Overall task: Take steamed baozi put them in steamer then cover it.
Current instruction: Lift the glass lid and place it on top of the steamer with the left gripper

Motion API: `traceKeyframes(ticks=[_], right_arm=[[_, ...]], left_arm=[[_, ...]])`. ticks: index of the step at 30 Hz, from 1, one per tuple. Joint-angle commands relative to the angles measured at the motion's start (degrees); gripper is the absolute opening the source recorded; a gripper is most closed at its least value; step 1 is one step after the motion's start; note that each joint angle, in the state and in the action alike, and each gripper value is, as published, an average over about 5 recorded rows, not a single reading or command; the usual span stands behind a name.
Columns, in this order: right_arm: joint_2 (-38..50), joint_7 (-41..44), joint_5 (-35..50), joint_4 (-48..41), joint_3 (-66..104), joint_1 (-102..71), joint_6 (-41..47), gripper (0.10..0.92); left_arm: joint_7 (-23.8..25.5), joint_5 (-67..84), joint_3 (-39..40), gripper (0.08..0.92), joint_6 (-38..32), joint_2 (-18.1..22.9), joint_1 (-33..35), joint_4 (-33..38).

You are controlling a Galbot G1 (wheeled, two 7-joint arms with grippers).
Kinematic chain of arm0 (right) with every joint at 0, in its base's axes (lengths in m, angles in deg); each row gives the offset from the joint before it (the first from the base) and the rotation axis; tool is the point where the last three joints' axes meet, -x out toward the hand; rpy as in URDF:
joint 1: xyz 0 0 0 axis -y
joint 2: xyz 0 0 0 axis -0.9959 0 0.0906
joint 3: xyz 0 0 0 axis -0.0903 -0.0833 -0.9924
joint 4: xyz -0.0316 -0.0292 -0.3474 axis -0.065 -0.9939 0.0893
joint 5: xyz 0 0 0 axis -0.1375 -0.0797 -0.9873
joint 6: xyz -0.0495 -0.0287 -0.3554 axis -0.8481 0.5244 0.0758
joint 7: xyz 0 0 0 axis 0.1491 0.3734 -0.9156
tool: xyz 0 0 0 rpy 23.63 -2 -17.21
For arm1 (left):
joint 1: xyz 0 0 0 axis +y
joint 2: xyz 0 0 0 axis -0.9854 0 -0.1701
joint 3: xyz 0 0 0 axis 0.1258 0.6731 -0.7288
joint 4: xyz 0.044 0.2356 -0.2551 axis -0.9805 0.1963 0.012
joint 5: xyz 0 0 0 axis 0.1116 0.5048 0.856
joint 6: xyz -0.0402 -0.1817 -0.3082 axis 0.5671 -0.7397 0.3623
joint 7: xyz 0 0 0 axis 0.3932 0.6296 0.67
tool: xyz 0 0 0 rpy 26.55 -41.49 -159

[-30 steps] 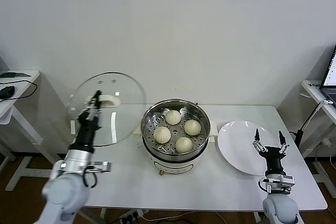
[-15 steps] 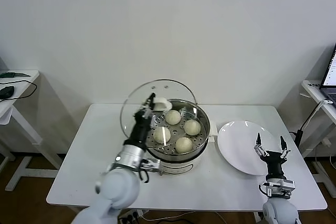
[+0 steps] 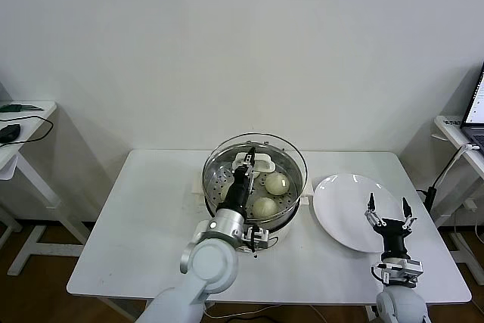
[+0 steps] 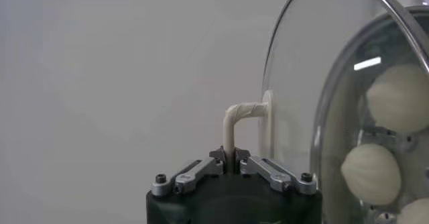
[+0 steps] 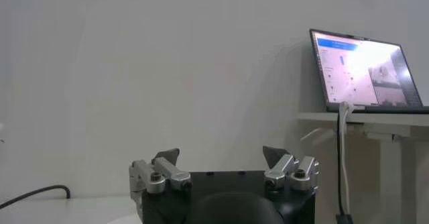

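Observation:
The steamer (image 3: pixel 293 209) stands mid-table with the baozi (image 3: pixel 277 183) lying on its perforated floor; another baozi (image 3: pixel 265 207) shows nearer me. The cover (image 3: pixel 287 158), a clear glass lid, hangs right over the steamer, slightly above its rim. My left gripper (image 3: pixel 243 172) is shut on the cover's white handle (image 3: pixel 255 163). In the left wrist view the gripper (image 4: pixel 230 157) pinches the handle (image 4: pixel 234 121), and baozi (image 4: pixel 371 174) show through the glass (image 4: pixel 295 78). My right gripper (image 3: pixel 386 208) waits open and empty above the plate; its wrist view shows the gripper (image 5: pixel 221 157) with jaws wide apart.
A flat white plate (image 3: pixel 340 202) lies right of the steamer. A side table with a mouse (image 3: pixel 9 132) stands at far left. Another side table at far right carries a laptop (image 5: pixel 365 71).
My left arm has swung the cover from the table's left side rightward to above the steamer. The right arm has stayed put.

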Motion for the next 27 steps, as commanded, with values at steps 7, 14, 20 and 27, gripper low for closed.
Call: traceKeyframes(ticks=[7, 14, 20, 27], right_arm=[[-0.3, 0.2, 0.0, -0.6, -0.2, 0.3, -0.1, 0.823], [-0.2, 0.2, 0.1, -0.7, -0.2, 0.4, -0.2, 0.823], [-0.4, 0.1, 0.0, -0.6, -0.3, 0.8, -0.1, 0.823], [-0.2, 0.1, 0.0, -0.7, -0.4, 1.0, 0.0, 0.823]], left_arm=[[2.5, -5.9, 1.1, 0.185, 1.1, 3.5, -2.2, -7.0], [2.5, -5.9, 0.6, 0.185, 1.2, 3.5, -2.3, -7.8], [2.5, -5.9, 0.1, 0.185, 1.2, 3.5, -2.3, -8.7], [2.3, -6.0, -0.5, 0.185, 1.1, 3.3, -1.7, -9.0]])
